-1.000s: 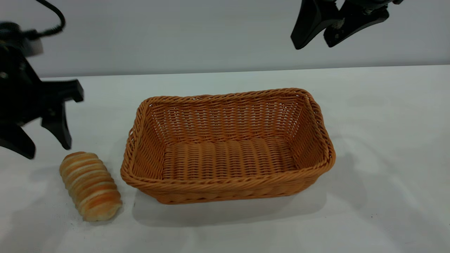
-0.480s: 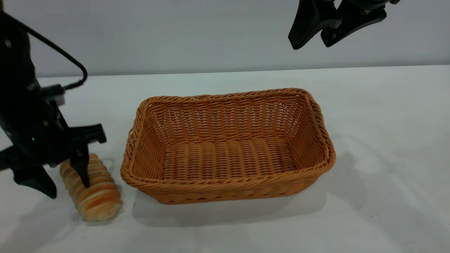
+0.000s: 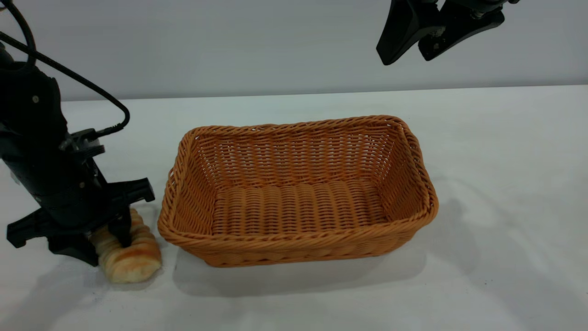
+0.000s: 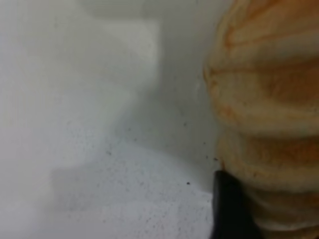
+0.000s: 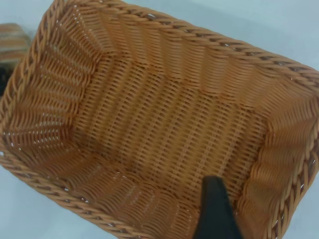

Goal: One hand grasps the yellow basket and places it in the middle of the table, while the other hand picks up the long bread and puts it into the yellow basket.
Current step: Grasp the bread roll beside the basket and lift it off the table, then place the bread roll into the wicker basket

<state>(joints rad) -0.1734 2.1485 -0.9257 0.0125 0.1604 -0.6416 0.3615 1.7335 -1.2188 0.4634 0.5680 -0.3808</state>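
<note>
The long bread (image 3: 131,264) lies on the white table (image 3: 505,184) just left of the yellow basket (image 3: 298,239). My left gripper (image 3: 105,250) is down over the bread's far half, closed on it, with one finger on each side of it. In the left wrist view one black finger (image 4: 229,209) lies against the side of the bread (image 4: 269,99). My right gripper (image 3: 404,57) hangs open and empty high above the basket's far right corner. The right wrist view looks down into the empty basket (image 5: 50,99) past one finger (image 5: 214,209), with the bread's end (image 5: 12,42) beside it.
The basket stands empty near the middle of the table, its long side facing me. A wall runs behind the table's far edge (image 3: 294,94). Bare tabletop lies right of and in front of the basket.
My left gripper has come down and to the right, from above and behind the bread to straddling it at table level. The right gripper, the basket and the bread have stayed put.
</note>
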